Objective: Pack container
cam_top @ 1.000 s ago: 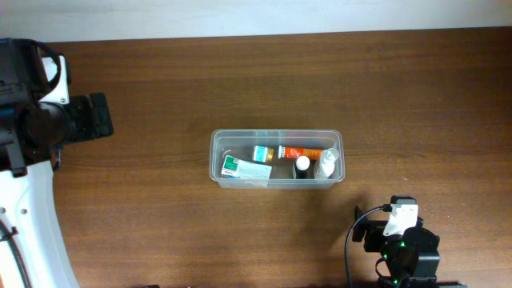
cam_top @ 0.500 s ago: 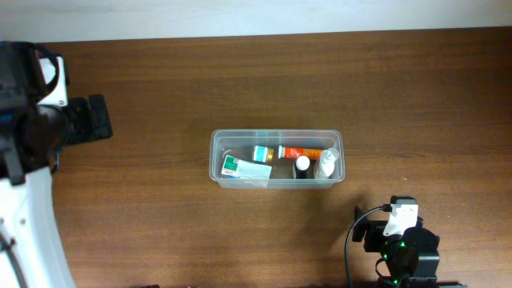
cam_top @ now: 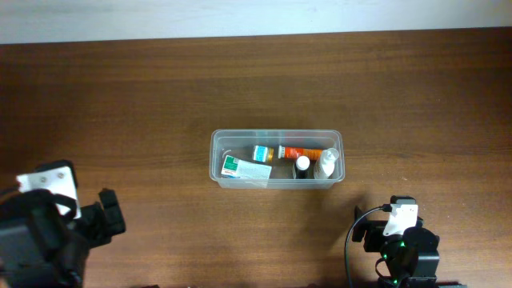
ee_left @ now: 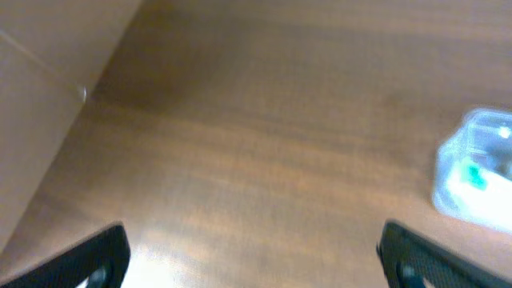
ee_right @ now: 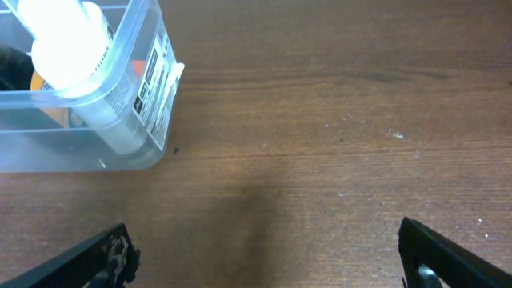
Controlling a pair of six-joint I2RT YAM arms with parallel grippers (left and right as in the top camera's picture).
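The container (cam_top: 276, 132) stands upright at the centre of the table (cam_top: 416, 96), holding a green-and-white box (cam_top: 246, 169), an orange tube (cam_top: 302, 151) and, at its right end, a white-capped bottle (ee_right: 68, 36). The left gripper (ee_left: 252, 260) hangs well apart from it at the front left, jaws wide, holding nothing. The right gripper (ee_right: 268, 260) sits near the container's front right corner, jaws likewise wide.

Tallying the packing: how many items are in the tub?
5 in the container: green-white box at left, green-labelled item beside it, orange tube mid-back, white-capped dark bottle, clear bottle at right end. Others may be hidden beneath.
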